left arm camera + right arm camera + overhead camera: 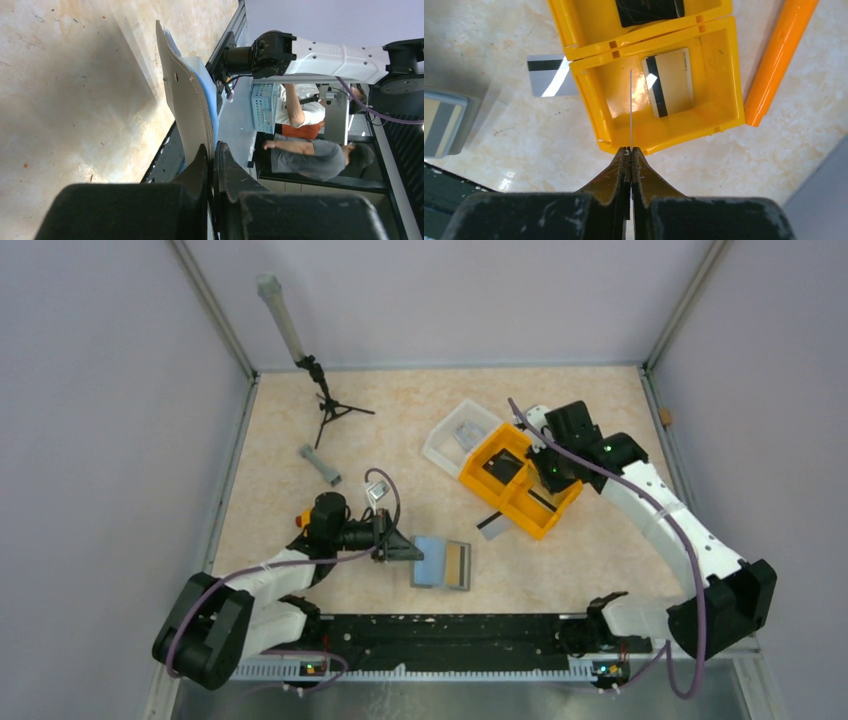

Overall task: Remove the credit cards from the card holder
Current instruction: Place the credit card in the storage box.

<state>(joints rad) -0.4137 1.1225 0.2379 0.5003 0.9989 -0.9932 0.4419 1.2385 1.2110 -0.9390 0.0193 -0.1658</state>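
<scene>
While pinching the card holder (pixel 441 562) at 6 o'clock above the table (pixel 300 490), left gripper (pixel 405 548) closed on its 9 o'clock flap. Clamped in the right gripper (pixel 630 150): a credit card (pixel 630 107), edge-on over the orange bin (pixel 664 136) at 3 o'clock. Second card (pixel 672 82) flat inside; third card (pixel 492 524) on the table at the bin's 7 o'clock.

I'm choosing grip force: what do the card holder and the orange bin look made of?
The card holder looks like matte greyish leather or faux leather: stitching runs along its edge. The orange bin looks like glossy moulded plastic: bright glare on its floor, slotted rims.
</scene>
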